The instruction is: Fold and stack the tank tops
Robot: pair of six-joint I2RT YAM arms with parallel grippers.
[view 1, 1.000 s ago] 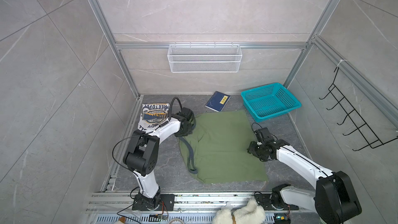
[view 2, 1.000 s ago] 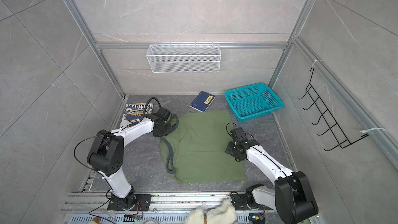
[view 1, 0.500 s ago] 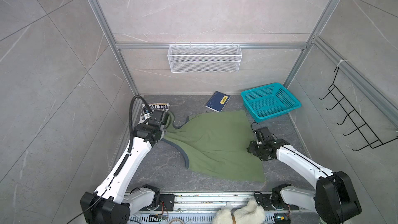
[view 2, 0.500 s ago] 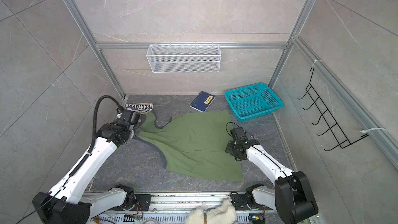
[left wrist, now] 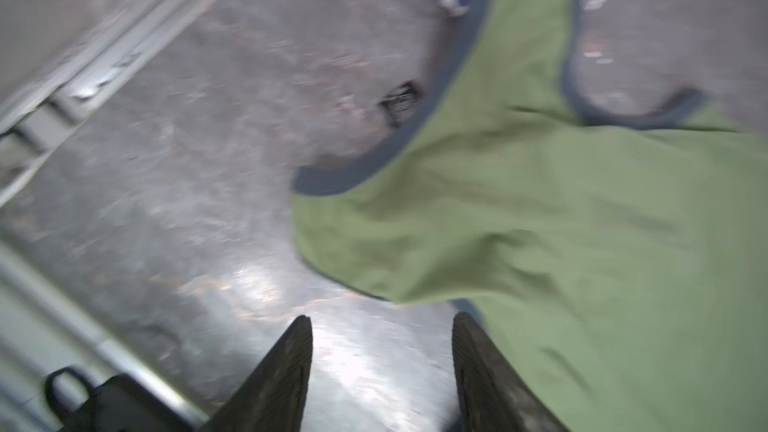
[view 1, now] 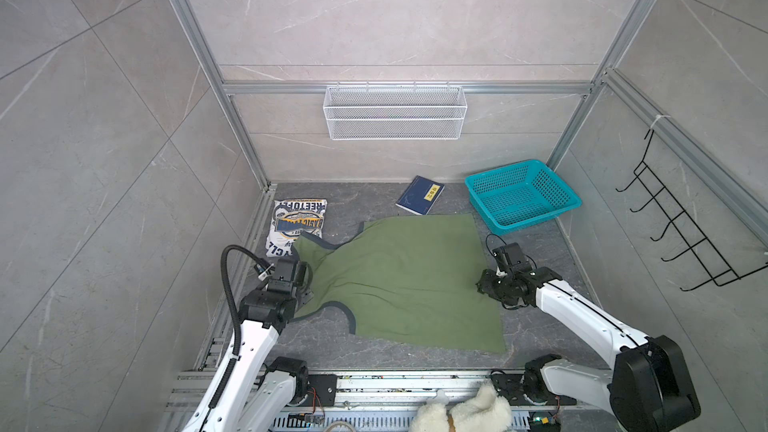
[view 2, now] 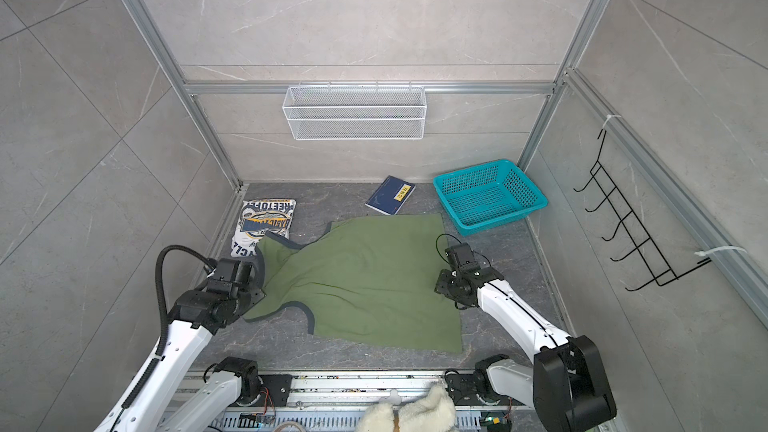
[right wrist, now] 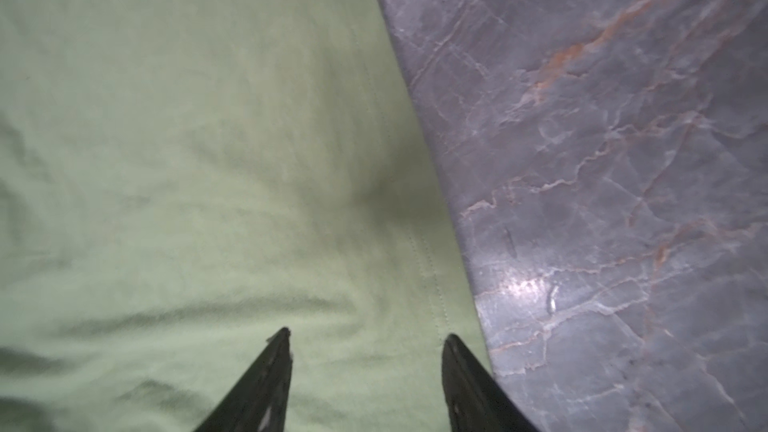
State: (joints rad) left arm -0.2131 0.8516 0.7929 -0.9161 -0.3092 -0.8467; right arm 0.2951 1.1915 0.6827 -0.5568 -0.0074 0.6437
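The olive green tank top (view 1: 399, 276) lies spread open in the middle of the dark marbled bench (view 1: 324, 342), plain side up and a little rumpled, with its navy-trimmed straps pointing toward the left wall. One strap reaches the folded white tank top (view 1: 297, 222) and overlaps its near corner. That white one sits by the left rail with its navy and yellow badge print facing up. The left arm (view 1: 253, 342) is low beside the green top's strap end. Its wrist view is blurred, but the left fingers (left wrist: 286, 376) stand clearly apart with bare bench between them, and the green cloth (left wrist: 582, 243) lies just ahead of them and under one tip. The right arm (view 1: 582, 317) reaches to the opposite side of the garment, at its hemmed edge. There the right fingers (right wrist: 266, 376) are also spread apart, poised over the green fabric (right wrist: 187, 139) near its stitched hem, gripping nothing. Behind the top a small navy book (view 1: 419, 200) lies close to its far edge, and a teal basket (view 1: 540, 216) sits at the far right corner. A fluffy white plush thing (view 1: 465, 413) pokes up at the front edge, and both top views agree on all of this (view 2: 361, 280).
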